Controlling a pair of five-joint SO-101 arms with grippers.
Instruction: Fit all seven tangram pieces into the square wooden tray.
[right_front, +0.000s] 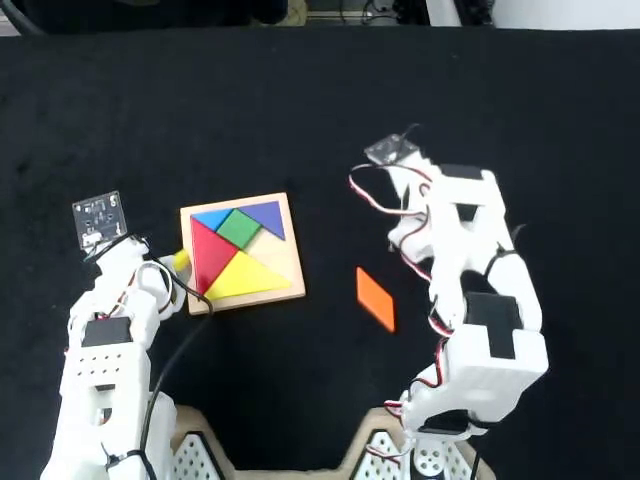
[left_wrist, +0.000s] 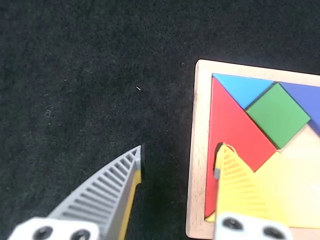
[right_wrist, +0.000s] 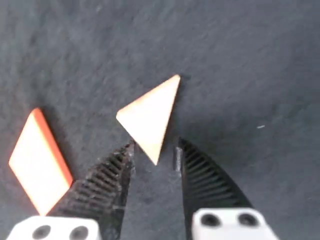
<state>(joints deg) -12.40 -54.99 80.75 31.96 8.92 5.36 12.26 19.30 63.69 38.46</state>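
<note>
Left pincer (left_wrist: 181, 149) is open, holding nothing: one finger over the red triangle (left_wrist: 235, 130) inside the wooden tray (left_wrist: 199, 125), other finger outside on the counter (left_wrist: 75, 75), tray wall between them. Right pincer (right_wrist: 155, 145) is approx. half open, empty; a pale triangle (right_wrist: 149, 116) lies w/ one corner between its fingertips, orange parallelogram (right_wrist: 37, 161) just beside.

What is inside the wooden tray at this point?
Five pieces: red triangle, yellow triangle, green square, light blue triangle, dark blue triangle. The left claw covers one corner of the tray.

Black cloth-covered table (right_front: 520, 90), pale strip (right_front: 565, 10) beyond, perhaps a wall
</note>
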